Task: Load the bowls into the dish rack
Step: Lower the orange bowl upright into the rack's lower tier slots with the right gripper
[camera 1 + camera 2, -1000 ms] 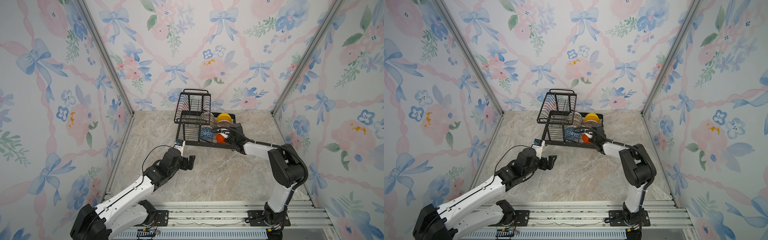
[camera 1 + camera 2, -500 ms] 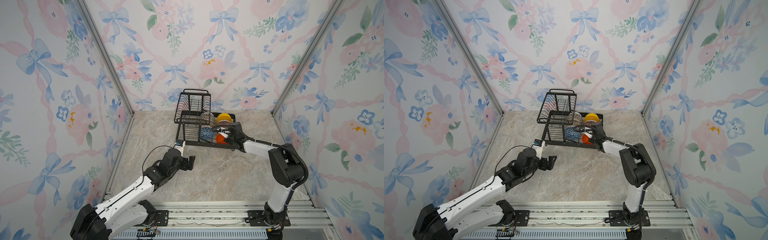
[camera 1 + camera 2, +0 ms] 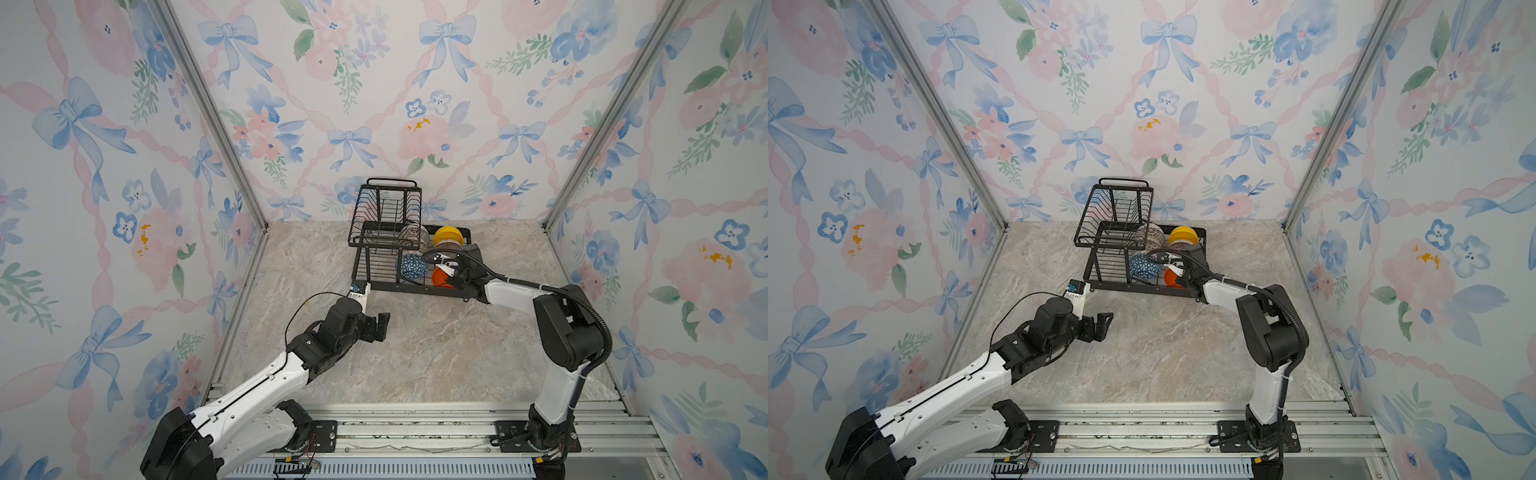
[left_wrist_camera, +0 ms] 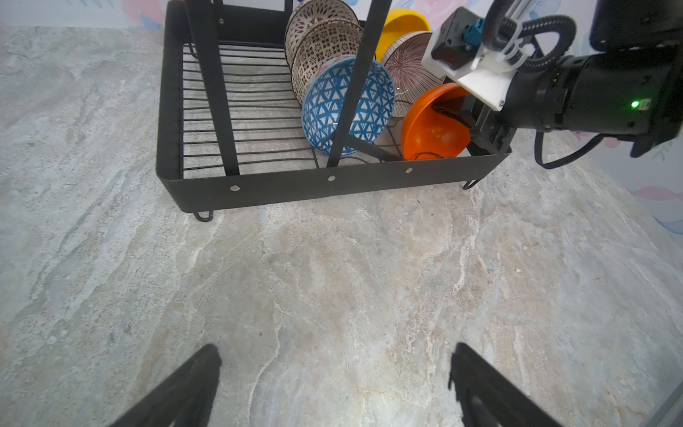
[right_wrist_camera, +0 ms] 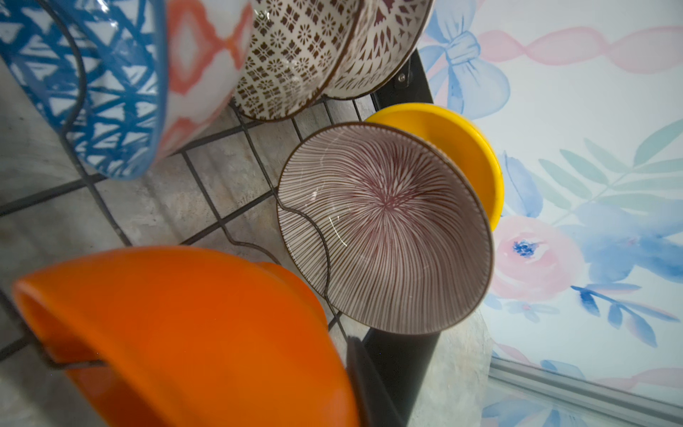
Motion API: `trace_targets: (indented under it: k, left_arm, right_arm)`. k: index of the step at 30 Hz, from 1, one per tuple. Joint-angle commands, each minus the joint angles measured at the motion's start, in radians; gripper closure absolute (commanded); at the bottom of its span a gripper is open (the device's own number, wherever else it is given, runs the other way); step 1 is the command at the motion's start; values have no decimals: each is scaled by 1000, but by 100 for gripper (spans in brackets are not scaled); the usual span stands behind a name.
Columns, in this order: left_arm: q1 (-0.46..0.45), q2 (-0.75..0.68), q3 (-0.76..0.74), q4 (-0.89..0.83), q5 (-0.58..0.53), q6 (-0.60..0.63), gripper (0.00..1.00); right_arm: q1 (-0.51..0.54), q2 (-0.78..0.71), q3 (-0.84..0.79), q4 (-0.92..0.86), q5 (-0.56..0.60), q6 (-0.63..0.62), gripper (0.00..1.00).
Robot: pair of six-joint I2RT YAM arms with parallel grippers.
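We see the black wire dish rack at the back of the marble tabletop. All six bowls are in its lower tray, while the raised basket tier above the tray's left side holds nothing.

The two white bowls with dark patterns stand on edge, one nested against the other, near the tray's back. The blue bowl with white triangles leans just in front of them. On the tray's right side the yellow bowl is farthest back. The pinkish ribbed bowl leans against it, and the orange bowl is tilted on its side by the front wall.

The right gripper is at the orange bowl's rim. In the right wrist view one dark finger lies against the bowl's outside. In the left wrist view another dark part seems to sit inside the bowl. We cannot tell whether the jaws are pinching the rim or have let it go.

The left gripper hangs over bare marble in front of the rack. Its jaws are spread wide and hold nothing.
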Motion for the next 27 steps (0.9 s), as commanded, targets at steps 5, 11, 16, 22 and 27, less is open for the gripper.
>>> trace_targets:
  k: [5, 11, 16, 22, 27]
  left_arm:
    - [7, -14, -15, -2, 5, -16, 2]
    - [8, -28, -21, -2, 2, -17, 2]
    - [8, -30, -23, -2, 0, -18, 2]
    - [8, -30, -23, -2, -3, -17, 2]
    - [8, -34, -23, -2, -3, -18, 2]
  right_arm:
    - [25, 27, -7, -40, -37, 26, 61]
    - [27, 20, -16, -19, -30, 21, 48]
    - [29, 4, -37, 3, -24, 21, 26]
    - [30, -20, -57, 22, -18, 32, 17]
    - [30, -40, -57, 16, -18, 33, 15]
